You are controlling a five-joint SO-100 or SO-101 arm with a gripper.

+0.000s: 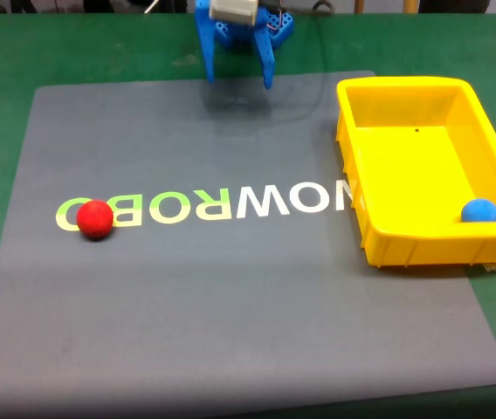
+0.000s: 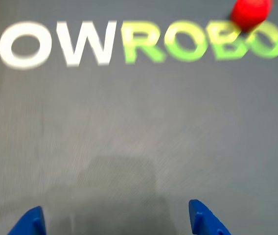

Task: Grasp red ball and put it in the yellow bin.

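You had the red ball [image 1: 95, 218] resting on the grey mat [image 1: 230, 297], at about 9 o'clock in the fixed view, on the green end of the printed lettering [image 1: 204, 202]. In the wrist view, the ball [image 2: 250, 12] sat at about 1 o'clock, touching the last green letter. The yellow bin [image 1: 405, 240] stood at 3 o'clock in the fixed view, on the mat's edge, well apart from the red ball. A blue ball [image 1: 479, 211] lay inside the bin, in its near corner. Your hand [image 1: 240, 83] hung at 12 o'clock, above the mat's far edge, with its blue fingers [image 2: 205, 220] spread wide and holding nothing. The mat lay on a green table [image 1: 3, 52].
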